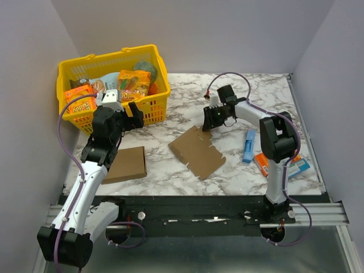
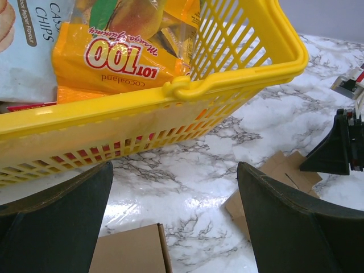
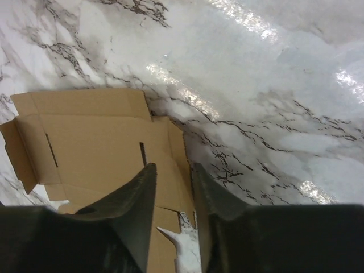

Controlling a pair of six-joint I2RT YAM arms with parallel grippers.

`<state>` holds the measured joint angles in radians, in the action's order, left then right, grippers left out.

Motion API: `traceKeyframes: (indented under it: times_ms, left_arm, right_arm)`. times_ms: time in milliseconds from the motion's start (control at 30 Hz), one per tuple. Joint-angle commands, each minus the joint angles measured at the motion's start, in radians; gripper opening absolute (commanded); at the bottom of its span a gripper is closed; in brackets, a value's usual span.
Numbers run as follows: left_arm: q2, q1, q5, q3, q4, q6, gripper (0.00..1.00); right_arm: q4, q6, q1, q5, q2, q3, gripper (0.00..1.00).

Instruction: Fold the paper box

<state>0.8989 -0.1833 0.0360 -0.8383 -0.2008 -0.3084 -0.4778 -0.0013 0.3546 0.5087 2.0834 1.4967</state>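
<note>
**Near edge.** A plain brown cardboard rectangle with neat edges [image 1: 126,164] lies flat on the white marble-patterned desk [image 1: 170,177], beside the left arm.

**Centre.** The paper box [image 1: 196,151], a thin brown cardboard blank with creases, slots and notched tabs, lies unfolded and flat at mid-desk, turned at an angle to the desk edges. To its right lie a slim blue packet [image 1: 249,145] and an orange-and-blue packet [image 1: 281,165], the latter partly hidden by the right arm.

**Right claw** [image 3: 172,170]. It is poised at the far right corner of the paper box. In the right wrist view its two dark fingers stand a narrow gap apart, and a side flap of the box shows in that gap. Whether the fingers touch the cardboard cannot be told.

**Left claw** [image 2: 175,170]. Its fingers are spread wide with nothing between them. It is just in front of the basket wall and well apart from the paper box.

**Far left.** A yellow slatted plastic basket [image 1: 151,108] holds snack packs, among them an orange "LOT 100" bag [image 2: 114,57].
</note>
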Motion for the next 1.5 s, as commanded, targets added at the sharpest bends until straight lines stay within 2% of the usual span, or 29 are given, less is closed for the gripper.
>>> traceKeyframes:
  times_ms: [0,67,100,133,300,433,567,733,933,1067,1267,1367,1467]
  left_arm:
    - [-0.003,0.004,-0.065,0.007,0.043,-0.032,0.99]
    - [0.001,0.004,-0.091,0.007,0.050,-0.044,0.99]
    - [0.005,0.004,-0.102,0.005,0.057,-0.049,0.99]
    - [0.008,0.004,-0.116,0.002,0.061,-0.052,0.99]
    - [0.026,0.002,-0.212,-0.016,0.083,-0.086,0.99]
    - [0.041,-0.025,-0.231,-0.024,0.090,-0.121,0.99]
    - [0.092,-0.129,-0.209,-0.002,0.121,-0.176,0.99]
    - [0.196,-0.222,-0.186,-0.011,0.161,-0.225,0.99]
    - [0.313,-0.283,-0.197,-0.018,0.227,-0.262,0.98]
    - [0.385,-0.292,-0.186,-0.034,0.232,-0.276,0.97]
    - [0.449,-0.303,-0.275,-0.030,0.337,-0.314,0.94]
    - [0.463,-0.306,-0.272,-0.036,0.360,-0.311,0.90]
    - [0.478,-0.308,-0.280,-0.039,0.373,-0.307,0.81]
  right_arm:
    - [-0.024,-0.012,0.006,0.053,0.023,-0.018,0.27]
    - [-0.022,-0.011,0.004,0.068,0.014,-0.033,0.16]
    - [-0.018,-0.006,0.006,0.077,-0.008,-0.041,0.04]
    - [-0.012,-0.003,0.006,0.085,-0.026,-0.062,0.01]
    - [0.053,0.075,0.006,0.036,-0.212,-0.174,0.01]
    - [0.119,0.159,0.006,-0.093,-0.419,-0.286,0.01]
    - [0.197,0.251,0.006,-0.196,-0.630,-0.409,0.01]
    - [0.283,0.334,0.006,-0.257,-0.793,-0.548,0.01]
    - [0.320,0.372,0.004,-0.302,-0.985,-0.607,0.01]
    - [0.326,0.394,0.006,-0.306,-1.049,-0.619,0.01]
    - [0.331,0.406,0.006,-0.282,-1.073,-0.627,0.01]
    - [0.332,0.408,0.006,-0.274,-1.073,-0.628,0.01]
    - [0.332,0.409,0.004,-0.265,-1.073,-0.630,0.01]
